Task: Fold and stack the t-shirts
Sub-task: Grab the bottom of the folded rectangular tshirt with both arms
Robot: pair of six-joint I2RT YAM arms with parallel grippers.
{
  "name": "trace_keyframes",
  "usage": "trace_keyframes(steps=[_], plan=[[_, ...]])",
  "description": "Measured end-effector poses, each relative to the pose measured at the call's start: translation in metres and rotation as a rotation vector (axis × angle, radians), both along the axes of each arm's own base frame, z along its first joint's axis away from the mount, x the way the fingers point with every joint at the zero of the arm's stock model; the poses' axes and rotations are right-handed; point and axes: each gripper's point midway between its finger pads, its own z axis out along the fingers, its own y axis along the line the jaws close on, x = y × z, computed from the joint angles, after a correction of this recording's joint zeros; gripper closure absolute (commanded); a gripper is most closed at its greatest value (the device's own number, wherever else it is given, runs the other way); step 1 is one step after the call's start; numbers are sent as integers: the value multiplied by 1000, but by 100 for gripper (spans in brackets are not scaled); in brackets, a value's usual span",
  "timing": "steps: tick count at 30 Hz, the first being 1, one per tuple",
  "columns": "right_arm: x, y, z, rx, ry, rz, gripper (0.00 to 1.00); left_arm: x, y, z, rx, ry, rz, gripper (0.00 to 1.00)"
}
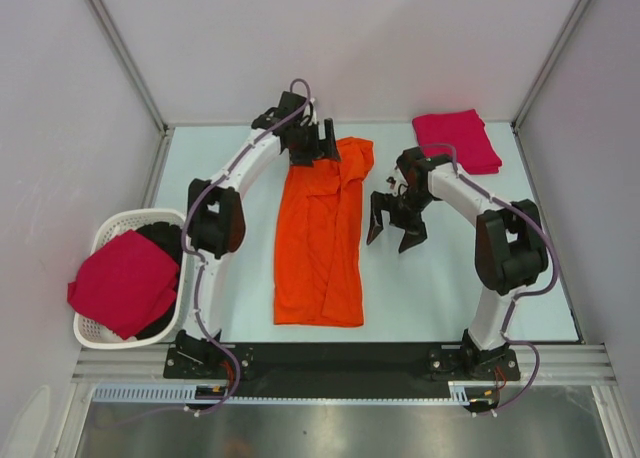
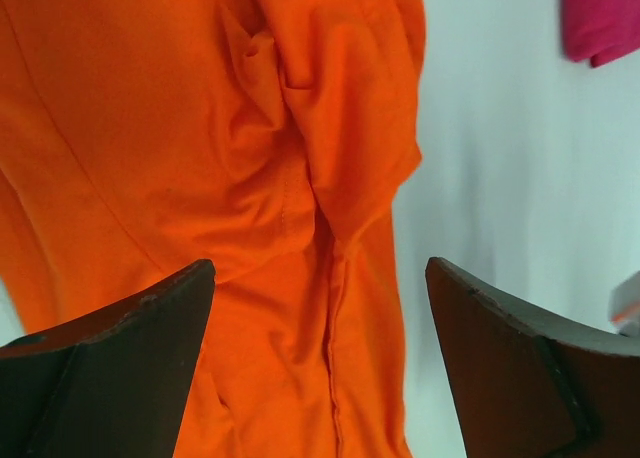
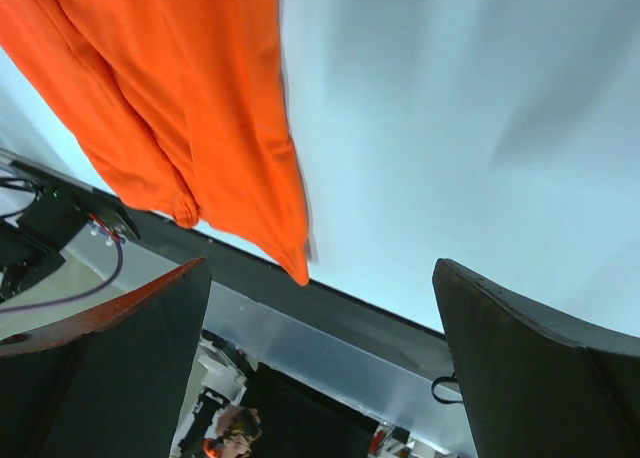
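Mid-counter [image 1: 440, 288], lying lengthwise: the orange t-shirt [image 1: 318, 240], doubled roughly along its length, with a sleeve bunched and turned over at the far end. At the far right corner: a crimson t-shirt [image 1: 457, 141], already folded into a neat square. Draped over the white basket [image 1: 108, 230] at the left: a second crimson t-shirt [image 1: 124, 282], unfolded (something dark beneath it, too hidden to name).

Left jaws: spread wide, gripping nothing, poised over the bunched far end of the orange cloth. Right jaws: likewise spread wide and empty, hanging above bare counter just beside the orange shirt's right edge.

Judging by the creases: soft, light, limp cotton, with no stiffness to hold a shape, and likely to sag and drag wherever unsupported. Neither fragile nor slippery. Best taken by pinching a hem or a doubled edge at two corners, one per side, rather than mid-panel, for fear of lifting just one layer. Probably next: far-end corners carried toward the near hem to halve the length. Worth watching for the loose sleeve spilling out of the fold.
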Motion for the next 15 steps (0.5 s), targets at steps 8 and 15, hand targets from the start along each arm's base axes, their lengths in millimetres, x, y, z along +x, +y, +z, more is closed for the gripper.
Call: trace_keyframes(steps=[8,15], plan=[[50,1,-1,33,-74,-48,0,-14,-36,-26,80,0,-81,2],[124,1,3,145,-201,-136,0,-25,-67,-1,95,-74,-117,0]])
